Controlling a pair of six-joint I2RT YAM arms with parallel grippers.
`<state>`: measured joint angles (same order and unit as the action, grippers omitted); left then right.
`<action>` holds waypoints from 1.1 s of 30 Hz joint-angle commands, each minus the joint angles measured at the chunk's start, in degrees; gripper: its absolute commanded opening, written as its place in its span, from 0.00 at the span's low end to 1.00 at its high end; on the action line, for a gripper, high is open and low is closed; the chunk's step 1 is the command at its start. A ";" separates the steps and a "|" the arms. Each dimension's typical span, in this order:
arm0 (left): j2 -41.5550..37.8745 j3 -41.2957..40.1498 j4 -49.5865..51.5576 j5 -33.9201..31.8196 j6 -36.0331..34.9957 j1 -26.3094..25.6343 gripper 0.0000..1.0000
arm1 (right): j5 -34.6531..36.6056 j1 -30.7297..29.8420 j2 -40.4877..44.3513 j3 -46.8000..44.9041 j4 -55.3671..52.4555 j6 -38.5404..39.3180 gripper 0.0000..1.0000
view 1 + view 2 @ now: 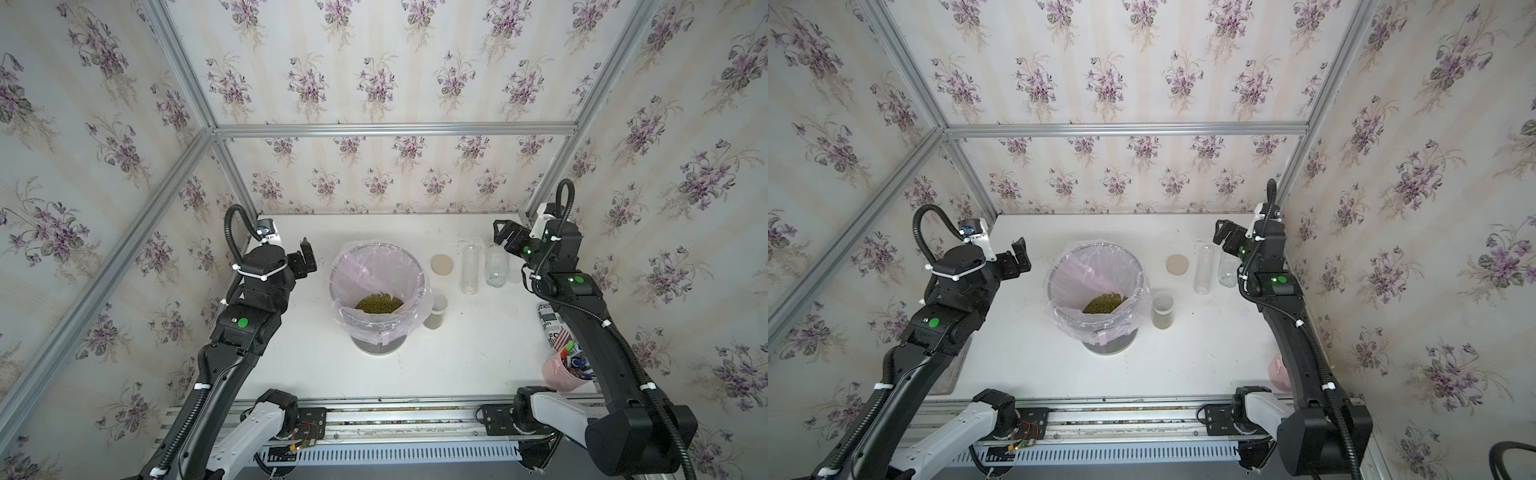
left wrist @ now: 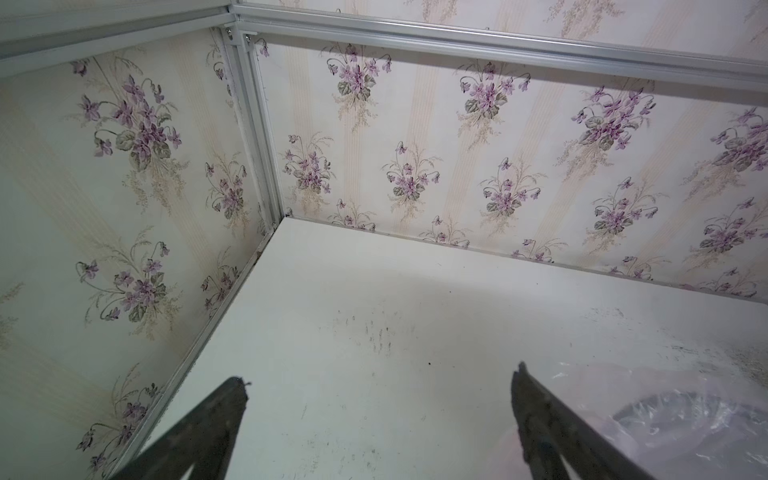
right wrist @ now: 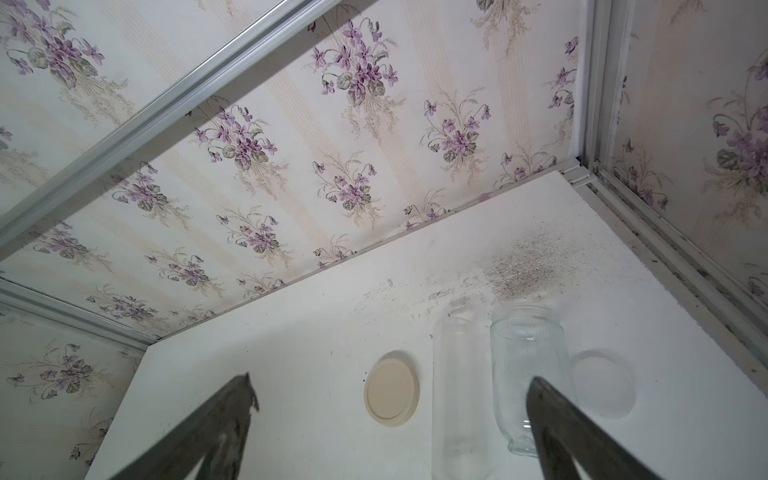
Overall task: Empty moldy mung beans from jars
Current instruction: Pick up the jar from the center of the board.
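Standing upright just right of the bin (image 1: 337,266) of mung beans (image 1: 379,302): one lidded jar (image 1: 436,311), part-filled, set near-left of the right gripper (image 1: 498,233), the closer arm; both it and the left gripper (image 1: 308,258) wide open, empty.

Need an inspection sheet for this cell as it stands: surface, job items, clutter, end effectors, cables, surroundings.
Surface: white table, scuffed; speckled grime patch near the back right corner.
Job's things: mung beans heaped in the pink-lined bin; tall jar and ribbed jar lidless, look empty; small jar beside the bin, beans low inside; tan lid and clear lid loose on the table.
Clutter: printed can and pink cup of pens at front right, partly behind the right arm.
End effectors: left end effector open, empty; right end effector open, empty, near the lidless jars.
Cables: black conduit zip-tied along both arms; bare wires on a small board at the front rail.
Surroundings: floral wallpaper, aluminium frame.
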<state>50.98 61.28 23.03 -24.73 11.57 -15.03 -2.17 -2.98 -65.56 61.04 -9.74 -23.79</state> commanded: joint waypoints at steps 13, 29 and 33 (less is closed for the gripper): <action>-0.31 -0.89 -1.04 -2.80 -1.47 0.05 1.00 | -1.34 -0.09 -1.28 1.28 0.46 0.90 1.00; -0.78 -0.90 -0.97 -2.60 -1.54 0.00 1.00 | -0.72 -5.57 -2.64 7.00 -9.33 1.90 1.00; -0.55 -0.81 -0.97 -2.73 -1.47 0.02 1.00 | 1.83 -9.09 -4.91 11.02 -14.86 3.28 0.99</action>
<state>50.35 60.25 23.11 -26.74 9.87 -15.03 -3.25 -10.57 -69.52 70.22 -20.25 -21.85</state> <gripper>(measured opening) 0.996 0.994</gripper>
